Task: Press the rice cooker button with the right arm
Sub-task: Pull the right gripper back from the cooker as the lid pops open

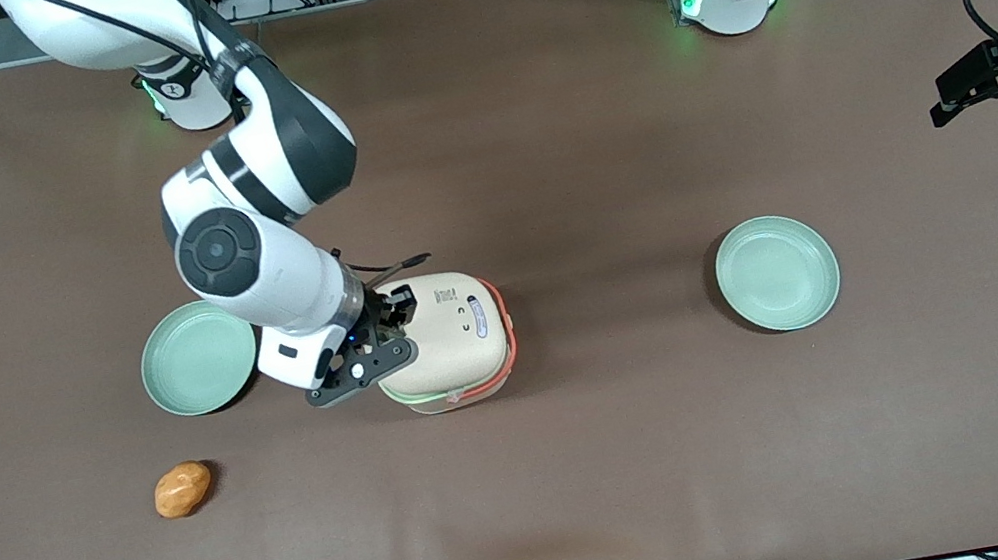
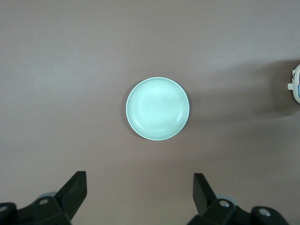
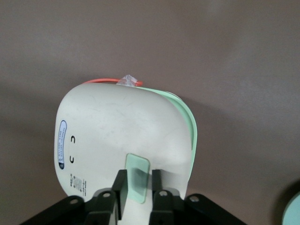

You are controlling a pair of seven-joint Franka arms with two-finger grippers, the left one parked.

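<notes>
The rice cooker (image 1: 458, 337) is a cream rounded-square cooker with a coral-orange band and a pale green rim, standing mid-table with its lid down. In the right wrist view the cooker (image 3: 117, 131) shows a pale green button (image 3: 137, 164) on its lid. My right arm's black gripper (image 1: 398, 312) is above the cooker's lid at the edge toward the working arm's end. In the right wrist view the gripper (image 3: 139, 172) has its fingers drawn close together, one on each side of the button, with only a narrow gap between them.
A pale green plate (image 1: 199, 358) lies beside the cooker, partly under my arm. A second plate (image 1: 777, 272) lies toward the parked arm's end and shows in the left wrist view (image 2: 158, 108). An orange-brown lump (image 1: 182, 488) lies nearer the front camera.
</notes>
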